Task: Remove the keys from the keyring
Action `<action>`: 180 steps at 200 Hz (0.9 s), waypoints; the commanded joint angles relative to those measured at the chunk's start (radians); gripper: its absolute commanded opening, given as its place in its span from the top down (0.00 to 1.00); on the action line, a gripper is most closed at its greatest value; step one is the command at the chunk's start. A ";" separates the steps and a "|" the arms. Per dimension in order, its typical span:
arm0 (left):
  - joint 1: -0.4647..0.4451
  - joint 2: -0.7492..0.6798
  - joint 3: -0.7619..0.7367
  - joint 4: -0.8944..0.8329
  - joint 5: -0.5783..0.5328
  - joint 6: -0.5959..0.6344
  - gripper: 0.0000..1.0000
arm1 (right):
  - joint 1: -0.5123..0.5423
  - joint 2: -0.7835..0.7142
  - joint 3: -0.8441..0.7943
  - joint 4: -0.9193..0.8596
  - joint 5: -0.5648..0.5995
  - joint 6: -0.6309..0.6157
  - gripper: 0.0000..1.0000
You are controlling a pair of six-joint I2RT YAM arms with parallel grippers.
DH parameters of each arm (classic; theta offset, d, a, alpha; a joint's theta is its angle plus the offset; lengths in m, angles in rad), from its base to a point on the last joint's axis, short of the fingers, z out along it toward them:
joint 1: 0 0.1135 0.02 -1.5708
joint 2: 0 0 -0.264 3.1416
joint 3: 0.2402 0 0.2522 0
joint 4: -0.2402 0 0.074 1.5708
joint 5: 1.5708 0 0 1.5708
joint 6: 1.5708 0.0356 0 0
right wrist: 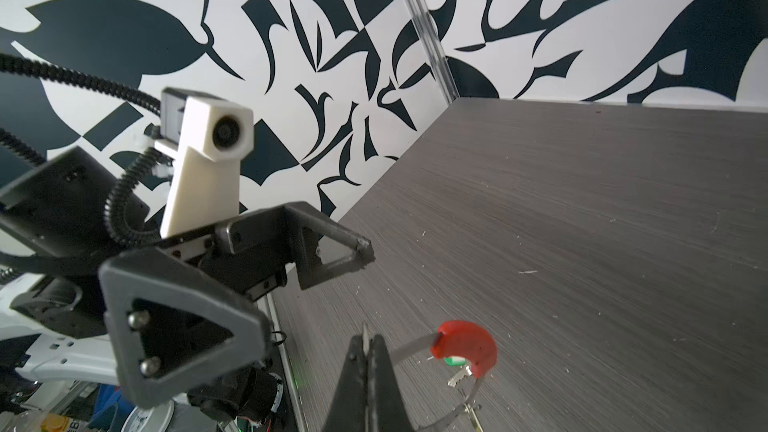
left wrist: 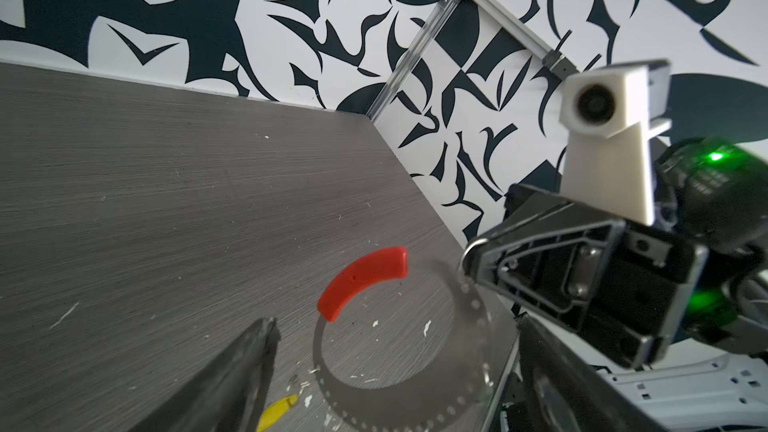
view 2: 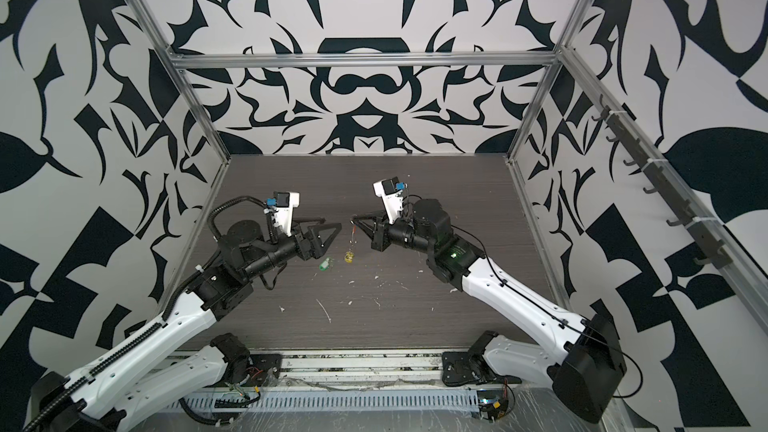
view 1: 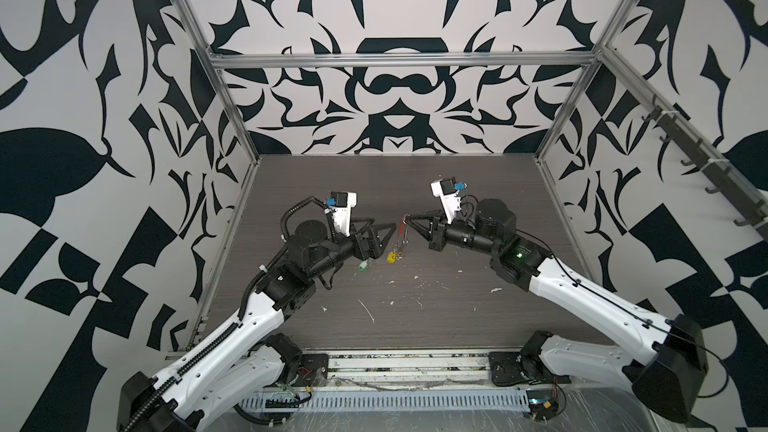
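The keyring (view 1: 402,238), we see, hangs over the flecked grey wood-grain table (view 1: 457,184) between black-and-white patterned walls (view 1: 104,126), with, from the left, the left gripper (view 1: 385,241) jaws spread and empty, the green key (view 1: 363,266) lying loose, the yellow key (view 1: 391,258) at the hoop's low end, and the right gripper (view 1: 405,218) jaws clamped on the hoop.

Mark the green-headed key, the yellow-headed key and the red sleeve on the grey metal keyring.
green-headed key (view 1: 363,266): in a top view, on its green plastic head.
yellow-headed key (view 1: 391,258): in a top view, on its yellow head.
red sleeve (left wrist: 361,280): left wrist view, mid-arc.
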 commanded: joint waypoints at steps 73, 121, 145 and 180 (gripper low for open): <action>-0.111 -0.059 0.005 -0.007 -0.148 0.185 0.06 | 0.069 0.045 0.141 -0.003 0.124 -0.021 1.00; -0.141 -0.039 0.012 -0.011 -0.157 0.201 0.07 | 0.115 0.065 0.175 -0.028 0.183 -0.040 1.00; -0.144 -0.012 0.027 -0.056 -0.218 0.207 0.14 | 0.134 0.065 0.189 -0.033 0.186 -0.045 1.00; -0.144 -0.019 0.020 -0.048 -0.240 0.209 0.35 | 0.150 0.060 0.193 -0.032 0.182 -0.040 1.00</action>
